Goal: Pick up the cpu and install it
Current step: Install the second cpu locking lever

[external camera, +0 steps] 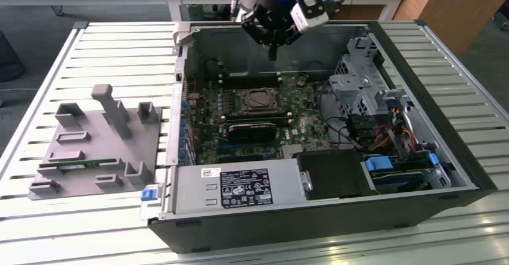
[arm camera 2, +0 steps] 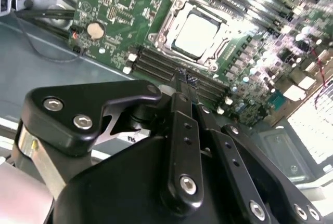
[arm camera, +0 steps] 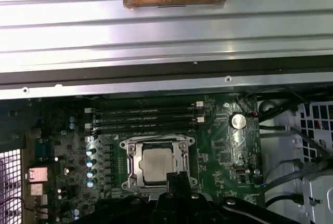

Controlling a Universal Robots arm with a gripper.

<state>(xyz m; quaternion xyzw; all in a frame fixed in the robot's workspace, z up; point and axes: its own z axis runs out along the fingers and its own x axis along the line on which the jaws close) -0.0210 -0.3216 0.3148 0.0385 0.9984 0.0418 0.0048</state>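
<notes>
Slatted metal table (external camera: pixel 119 44) w/ open PC case (external camera: pixel 445 128), arm above it.
L to R in the exterior view: grey fixture (external camera: pixel 104 146) w/ green memory stick (external camera: pixel 70 165) on the table, then motherboard (external camera: pixel 238 128) inside the case. Cpu (external camera: pixel 259 100) sits in its socket, silver top showing in both wrist views (arm camera 2: pixel 197 29) (arm camera: pixel 158 162). Tool (external camera: pixel 273 53) hangs above the board, fingers (arm camera 2: pixel 180 81) pressed together, holding nothing.
</notes>
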